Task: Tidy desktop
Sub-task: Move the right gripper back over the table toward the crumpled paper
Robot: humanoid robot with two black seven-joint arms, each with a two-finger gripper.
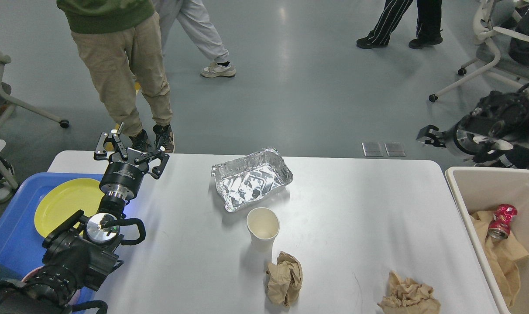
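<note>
The white desktop (356,209) carries a foil tray (251,179), a white paper cup (263,226) and two crumpled brown paper wads (284,277) (406,296). My left gripper (131,150) is open and empty over the table's far left corner, well left of the foil tray. My right gripper (428,133) is raised beyond the table's far right corner, above and behind the beige bin (458,192). It is seen small and dark, so its fingers cannot be told apart. A red can (499,221) lies in the bin on brown paper.
A blue tray (11,226) with a yellow plate (63,203) sits at the left edge under my left arm. A person in tan trousers (129,78) stands close behind the far left corner. Office chairs stand at the far right and far left.
</note>
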